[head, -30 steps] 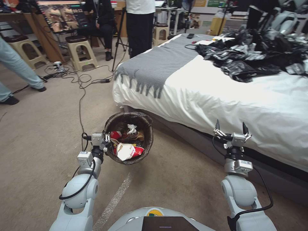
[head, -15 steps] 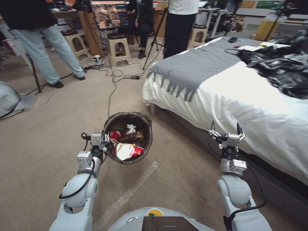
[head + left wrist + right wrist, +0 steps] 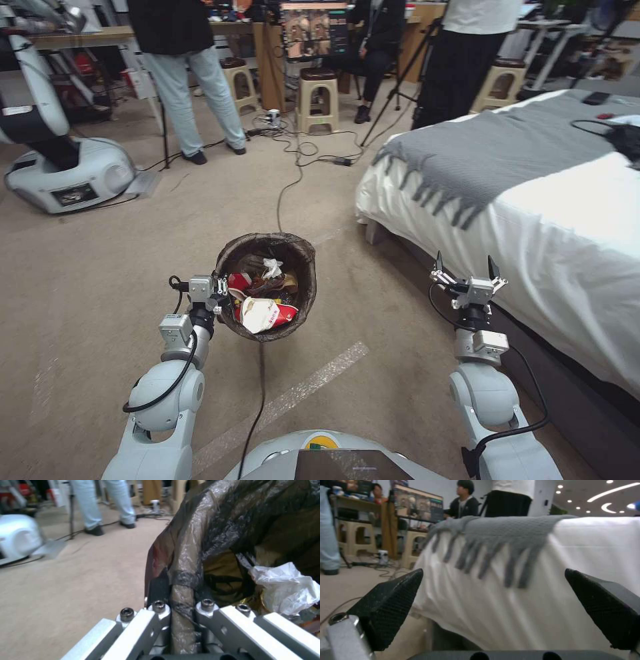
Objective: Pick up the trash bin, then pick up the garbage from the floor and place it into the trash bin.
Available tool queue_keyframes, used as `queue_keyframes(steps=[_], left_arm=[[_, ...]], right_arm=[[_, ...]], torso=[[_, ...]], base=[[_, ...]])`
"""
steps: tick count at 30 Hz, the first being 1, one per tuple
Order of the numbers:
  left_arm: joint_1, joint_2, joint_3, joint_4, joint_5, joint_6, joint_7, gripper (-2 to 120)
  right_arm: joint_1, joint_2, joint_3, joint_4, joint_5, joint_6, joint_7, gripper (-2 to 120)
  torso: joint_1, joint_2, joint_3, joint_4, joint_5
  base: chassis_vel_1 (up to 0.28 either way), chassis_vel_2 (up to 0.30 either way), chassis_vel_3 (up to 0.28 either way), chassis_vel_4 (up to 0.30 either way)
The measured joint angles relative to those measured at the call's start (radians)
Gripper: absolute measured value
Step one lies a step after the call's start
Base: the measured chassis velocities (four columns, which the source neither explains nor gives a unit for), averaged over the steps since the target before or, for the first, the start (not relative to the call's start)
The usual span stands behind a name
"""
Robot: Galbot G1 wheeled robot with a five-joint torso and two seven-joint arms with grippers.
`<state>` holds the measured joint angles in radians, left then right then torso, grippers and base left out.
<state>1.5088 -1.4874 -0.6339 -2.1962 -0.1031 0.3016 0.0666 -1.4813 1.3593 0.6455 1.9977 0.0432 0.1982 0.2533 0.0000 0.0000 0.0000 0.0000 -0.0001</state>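
Note:
The trash bin (image 3: 303, 257), round and lined with a dark brown see-through bag, hangs above the carpet in front of me. My left gripper (image 3: 222, 289) is shut on its near rim; in the left wrist view the bag-covered rim (image 3: 186, 555) is pinched between the fingers. Inside lies garbage (image 3: 265, 312): red-and-white packets, a white crumpled piece (image 3: 283, 587) and brown wrappers. My right gripper (image 3: 465, 268) is held up beside the bed, open, with nothing between its black fingertips (image 3: 391, 600).
A bed (image 3: 567, 220) with white sheet and grey fringed throw (image 3: 506, 530) stands close on the right. Cables (image 3: 293, 173) cross the carpet ahead. Another robot's base (image 3: 67, 173), stools (image 3: 317, 97) and standing people are at the back. A pale stripe (image 3: 300, 393) marks the floor near me.
The whole head view has swung left: the bed slid right, and the other robot's base and more floor came into view. Both arms keep their pose, the bin still held.

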Motion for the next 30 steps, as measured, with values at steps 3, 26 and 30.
queue_keyframes(steps=[3,26,30], left_arm=[[0.0,0.002,-0.001,0.001,-0.002,0.0,0.0,2],[-0.001,0.004,0.002,0.004,-0.006,0.0,-0.001,2],[-0.002,0.005,0.001,0.008,-0.006,0.0,0.0,2]], right_arm=[[-0.001,0.0,-0.003,-0.001,-0.001,0.0,0.0,100],[-0.002,-0.001,-0.021,-0.006,-0.006,-0.004,0.005,100],[-0.001,-0.001,-0.021,-0.006,-0.003,-0.004,0.007,100]], torso=[[0.0,0.0,0.0,0.0,0.0001],[0.0,0.0,0.0,0.0,0.0],[0.0,0.0,0.0,0.0001,0.0]], base=[[0.114,0.117,0.138,0.124],[0.13,0.128,0.127,0.129],[0.122,0.137,0.134,0.12]])
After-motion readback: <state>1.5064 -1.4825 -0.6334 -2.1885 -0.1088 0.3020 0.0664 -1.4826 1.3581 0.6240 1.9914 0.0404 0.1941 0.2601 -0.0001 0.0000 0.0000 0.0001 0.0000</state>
